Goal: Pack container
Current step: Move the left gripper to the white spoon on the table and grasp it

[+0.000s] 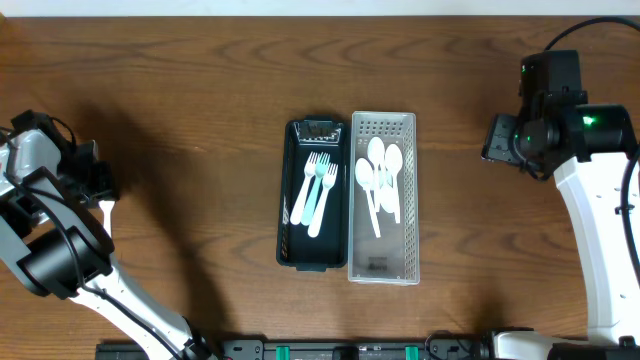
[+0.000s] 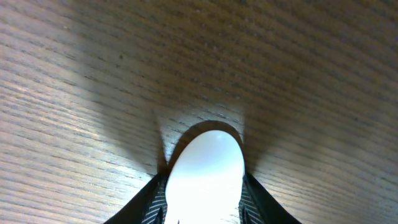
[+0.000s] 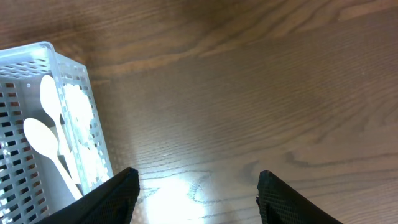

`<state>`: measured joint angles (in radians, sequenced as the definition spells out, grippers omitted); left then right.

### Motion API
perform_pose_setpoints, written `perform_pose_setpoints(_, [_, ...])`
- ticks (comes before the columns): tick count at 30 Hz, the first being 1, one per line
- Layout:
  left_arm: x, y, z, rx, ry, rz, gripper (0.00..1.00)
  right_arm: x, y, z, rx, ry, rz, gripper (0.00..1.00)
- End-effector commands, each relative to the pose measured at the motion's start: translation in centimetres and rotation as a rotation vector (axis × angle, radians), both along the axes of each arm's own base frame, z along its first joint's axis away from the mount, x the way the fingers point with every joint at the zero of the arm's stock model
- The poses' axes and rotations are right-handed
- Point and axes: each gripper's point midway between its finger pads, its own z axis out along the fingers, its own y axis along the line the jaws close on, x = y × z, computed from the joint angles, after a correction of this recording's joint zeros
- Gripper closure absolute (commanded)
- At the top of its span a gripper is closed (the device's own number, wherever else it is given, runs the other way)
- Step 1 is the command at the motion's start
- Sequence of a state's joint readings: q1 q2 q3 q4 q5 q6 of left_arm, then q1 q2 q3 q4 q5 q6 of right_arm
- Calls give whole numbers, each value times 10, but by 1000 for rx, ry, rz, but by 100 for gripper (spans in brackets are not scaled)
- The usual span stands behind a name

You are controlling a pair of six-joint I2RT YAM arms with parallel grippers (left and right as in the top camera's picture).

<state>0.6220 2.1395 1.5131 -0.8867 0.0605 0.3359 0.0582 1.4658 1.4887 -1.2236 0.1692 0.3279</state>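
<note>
A white perforated basket [image 1: 383,262] is set lengthwise at the middle of the wooden table [image 1: 200,80]. Several white spoons [image 1: 380,175] are laid in the far half of the basket, overlapping one another with bowls toward the far end. A dark tray [image 1: 297,250], slightly shorter, is placed just beside the basket on its left, the long sides parallel and close. It cannot be told whether they touch. Forks [image 1: 315,190] are held in the tray, some white and one pale blue, tines toward the far end.

The left gripper [image 2: 204,202] is seen well to the left of the basket, low over bare wood. Its two fingers are pressed against the sides of a single spoon [image 2: 205,165], whose white bowl sticks out past the fingertips. Whether the bowl touches the table cannot be told.

The right gripper [image 3: 198,193] is held to the right of the basket's far end, apart from it. Its fingers are spread wide and nothing is gripped between them.

A small dark mark [image 1: 376,265] is seen on the basket's floor near its near end, too small to be read.
</note>
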Motion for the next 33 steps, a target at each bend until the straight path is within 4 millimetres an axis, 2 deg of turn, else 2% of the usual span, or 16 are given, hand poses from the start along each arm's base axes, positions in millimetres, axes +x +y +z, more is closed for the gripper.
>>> perform_pose_setpoints(1, [-17,-11,-20,-56,60,16,72,-2,-4,-2,-10,9,-4,36])
perform_pose_setpoints(4, [-17,-11,-20,-56,60,16,80,-2,-4,-2,-10,9,-4,36])
perform_pose_setpoints(8, [-17,-11,-20,-56,60,16,82,-2,-4,-2,-10,10,-3,36])
perform_pose_setpoints(12, [-16,-11,-20,-55,59,16,94,-2,-4,-2,-10,10,-3,36])
perform_pose_setpoints(14, [-16,-11,-18,-53,55,15,94,-2,-4,-2,-10,10,-3,35])
perform_pose_setpoints(17, [-12,-10,-7,-35,29,12,94,-2,-4,-2,-10,10,-3,35])
perform_pose_setpoints(21, [3,-15,29,15,-42,22,94,-1,-4,-2,-10,7,-3,36])
perform_pose_setpoints(23, [10,-26,52,38,-80,-1,94,0,-4,-1,-10,2,-3,36])
perform_pose_setpoints(27, [22,-62,105,77,-164,-58,94,3,-3,0,-8,-13,-3,36])
perform_pose_setpoints(30, [27,-103,145,85,-227,-92,94,4,-3,0,-8,-15,-3,35])
perform_pose_setpoints(33, [32,-161,180,53,-308,-190,94,5,-3,1,-8,-19,-3,35])
